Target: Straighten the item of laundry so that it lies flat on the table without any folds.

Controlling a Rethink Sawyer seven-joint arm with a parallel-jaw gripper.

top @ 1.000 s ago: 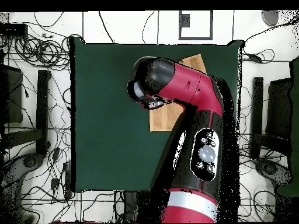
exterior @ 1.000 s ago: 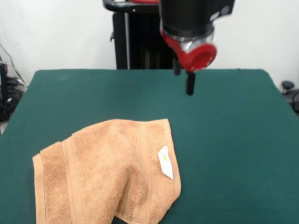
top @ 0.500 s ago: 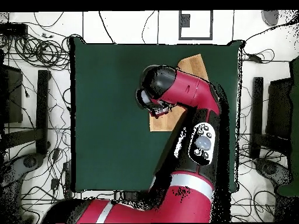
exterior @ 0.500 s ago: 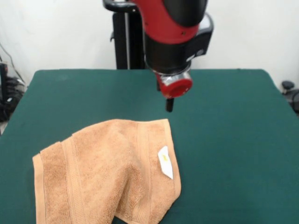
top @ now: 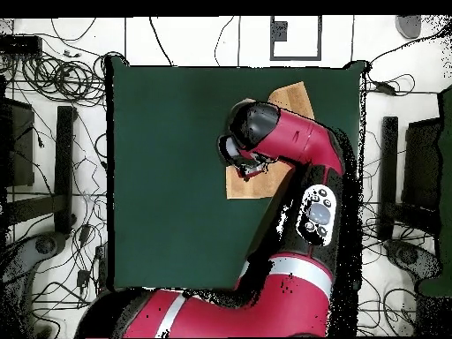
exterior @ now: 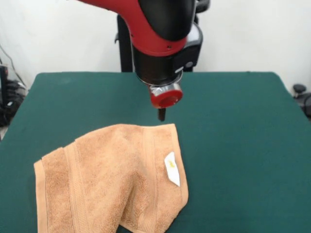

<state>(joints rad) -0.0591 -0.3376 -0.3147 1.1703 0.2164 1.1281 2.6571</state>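
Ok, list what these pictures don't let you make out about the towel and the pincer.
- Pincer: open or shut cannot be told; the front view shows one dark tip under the red wrist, and overhead the arm covers it.
- Towel: its near edge is cut off by the front view's bottom edge; overhead the arm hides most of it.
- White label: print too small to read.

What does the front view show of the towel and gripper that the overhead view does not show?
Only the front view shows the towel's fold, its white label and the gripper beside its far edge. Only the overhead view shows the whole table and the cables on the floor; the arm covers most of the towel. Both show the towel near one table edge.
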